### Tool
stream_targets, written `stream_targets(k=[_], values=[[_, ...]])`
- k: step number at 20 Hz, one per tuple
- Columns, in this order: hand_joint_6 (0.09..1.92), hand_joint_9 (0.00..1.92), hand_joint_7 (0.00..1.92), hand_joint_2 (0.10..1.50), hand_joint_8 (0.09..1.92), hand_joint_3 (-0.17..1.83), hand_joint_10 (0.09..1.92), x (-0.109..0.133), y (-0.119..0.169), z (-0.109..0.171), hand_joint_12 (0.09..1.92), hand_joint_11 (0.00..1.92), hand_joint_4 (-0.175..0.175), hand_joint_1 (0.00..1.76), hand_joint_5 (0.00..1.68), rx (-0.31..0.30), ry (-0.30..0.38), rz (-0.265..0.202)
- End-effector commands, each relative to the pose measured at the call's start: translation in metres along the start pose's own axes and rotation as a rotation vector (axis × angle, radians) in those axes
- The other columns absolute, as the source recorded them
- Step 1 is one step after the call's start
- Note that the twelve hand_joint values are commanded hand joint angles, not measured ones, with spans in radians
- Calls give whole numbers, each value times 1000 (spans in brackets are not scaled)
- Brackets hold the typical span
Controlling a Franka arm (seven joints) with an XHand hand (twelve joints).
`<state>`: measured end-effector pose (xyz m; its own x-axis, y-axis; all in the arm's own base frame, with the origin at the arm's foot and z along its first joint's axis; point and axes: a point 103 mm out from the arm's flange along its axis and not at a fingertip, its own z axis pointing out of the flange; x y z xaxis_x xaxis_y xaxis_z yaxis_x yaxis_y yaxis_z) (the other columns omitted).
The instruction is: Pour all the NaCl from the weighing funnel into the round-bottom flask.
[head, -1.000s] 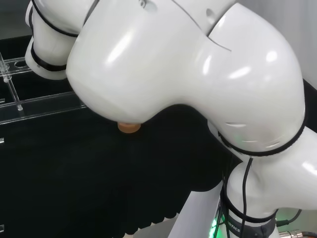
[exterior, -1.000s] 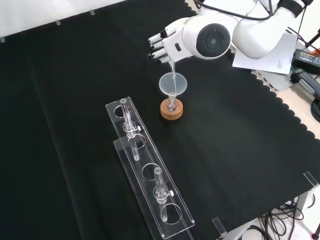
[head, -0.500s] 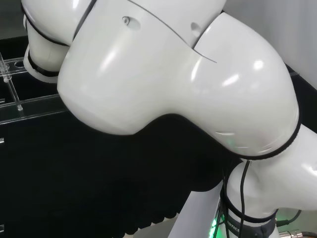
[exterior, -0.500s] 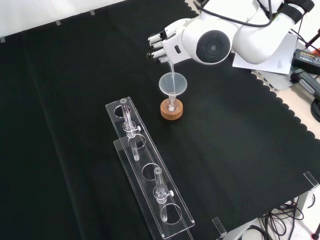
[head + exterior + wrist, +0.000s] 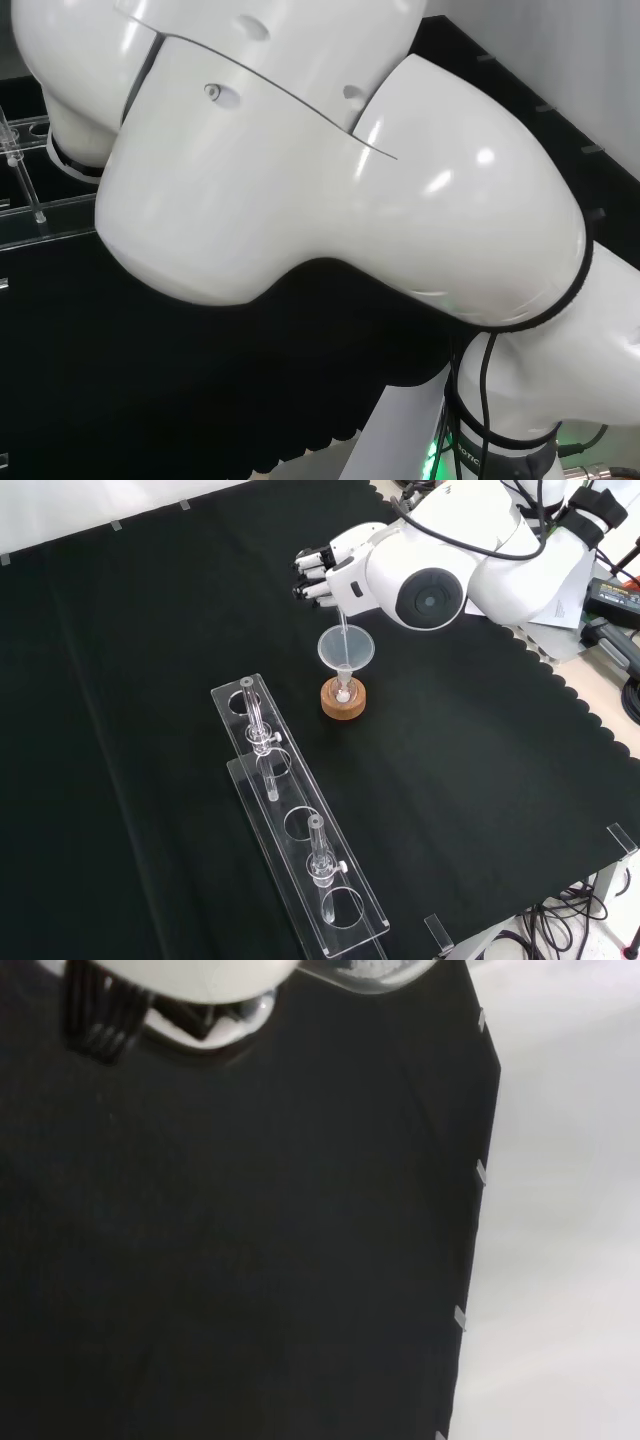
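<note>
In the front view my hand [image 5: 328,572] is curled round the clear weighing funnel [image 5: 342,628], which is tipped steeply, stem down. Its stem points into a wide clear funnel [image 5: 346,648] seated in the neck of the round-bottom flask [image 5: 344,688]. The flask rests on a cork ring [image 5: 344,702] directly below the hand. A little white powder shows in the bottom of the flask. In the wrist view a blurred white part of the hand [image 5: 190,985] and a clear rim with white grains [image 5: 375,970] show over black cloth.
One long clear rack [image 5: 300,830] with glass pieces stands on the cloth, nearer the front-view camera than the flask. Papers [image 5: 560,600] and cables lie past the cloth's scalloped edge at the right. In the head view the arm's white links [image 5: 320,170] hide the bench's middle; a clear rack [image 5: 25,215] shows at left.
The arm's big link has swung lower and to the right in the front view, and the hand has shifted slightly upward. In the head view the link now covers the cork ring.
</note>
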<state>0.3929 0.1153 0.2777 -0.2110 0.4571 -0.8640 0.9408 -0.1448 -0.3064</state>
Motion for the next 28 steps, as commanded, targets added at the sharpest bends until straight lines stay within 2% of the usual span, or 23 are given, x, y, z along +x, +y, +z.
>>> stream_targets(k=[1, 18, 28], values=[[751, 923, 553, 686, 674, 628, 347, 1, 0, -4, 1057, 779, 175, 1109, 1224, 7, -22, -1], [752, 918, 546, 687, 672, 627, 342, 5, 1, -20, 1056, 778, 175, 1109, 1223, 32, -96, 10], [751, 909, 545, 687, 672, 627, 338, 3, -3, -26, 1055, 775, 175, 1109, 1223, 33, -158, 35]])
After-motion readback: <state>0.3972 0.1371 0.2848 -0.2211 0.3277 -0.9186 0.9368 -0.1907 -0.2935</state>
